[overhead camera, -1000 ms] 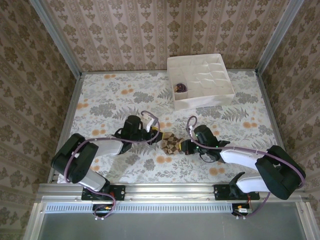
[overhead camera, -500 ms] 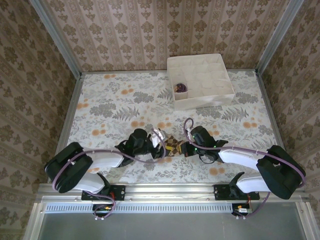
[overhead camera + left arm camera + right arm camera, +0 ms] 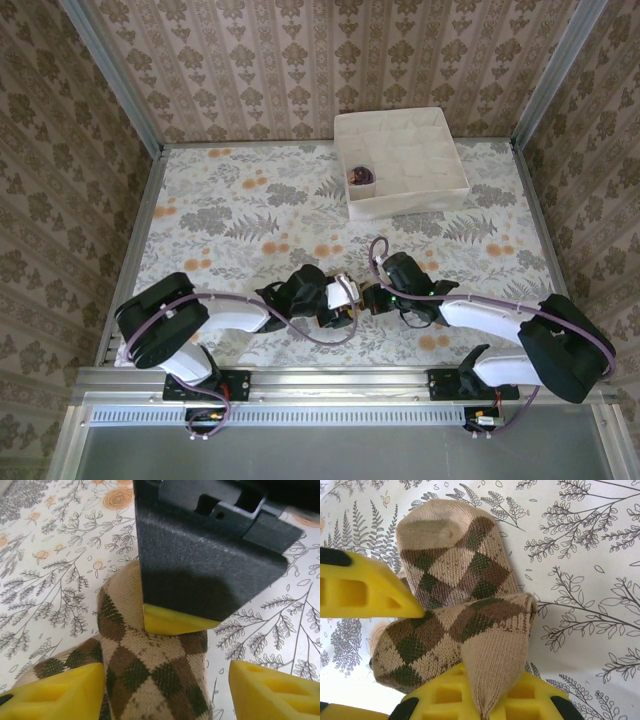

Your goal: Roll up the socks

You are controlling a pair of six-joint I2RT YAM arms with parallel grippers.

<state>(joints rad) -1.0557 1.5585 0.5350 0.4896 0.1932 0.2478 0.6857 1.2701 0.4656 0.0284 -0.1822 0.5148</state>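
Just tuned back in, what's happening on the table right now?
Both arms are working on the argyle sock near the front of the table. The right hand pinches its folded-over part, and the left hand sits open around the other end. The roll is only partly formed. A small purple bundle, likely the other sock, sits in a cell of the white box.

We read no text, label, brand, number or sign anywhere. Sock [image 3: 460, 620]: woven diamonds, no lettering. Left hand [image 3: 165, 690], right hand [image 3: 445, 645]: plain yellow and black, no marking legible. White box [image 3: 400, 205]: blank walls. Counter [image 3: 230, 200] cloth: printed flowers and ferns, no words.
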